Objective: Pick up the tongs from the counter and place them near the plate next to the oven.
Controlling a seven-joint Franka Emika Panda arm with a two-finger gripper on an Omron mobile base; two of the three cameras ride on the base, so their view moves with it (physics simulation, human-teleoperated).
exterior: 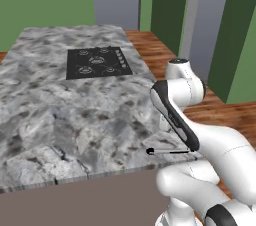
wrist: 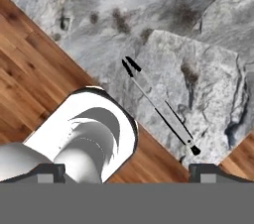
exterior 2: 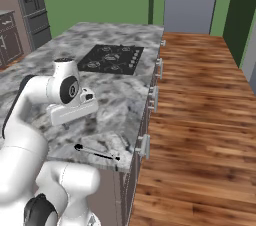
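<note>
The tongs [wrist: 158, 106] lie flat on the marbled counter [exterior: 60, 115], thin and silver with black tips, close to its near corner. In the base views the tongs [exterior: 170, 152] [exterior 2: 97, 154] rest just inside the counter's edge. My gripper [exterior 2: 66, 125] hangs above the counter, a little behind the tongs and well clear of them. The hand view looks straight down on them, with my gripper [wrist: 126, 172] open and its fingertips [wrist: 49, 172] wide apart with nothing between them. The plate and the oven are out of view.
A black cooktop [exterior: 98, 62] is set into the far half of the counter. Drawer handles [exterior 2: 145, 146] line the counter's side above the wooden floor [exterior 2: 200, 120]. My own arm link [wrist: 84, 129] crosses below the hand.
</note>
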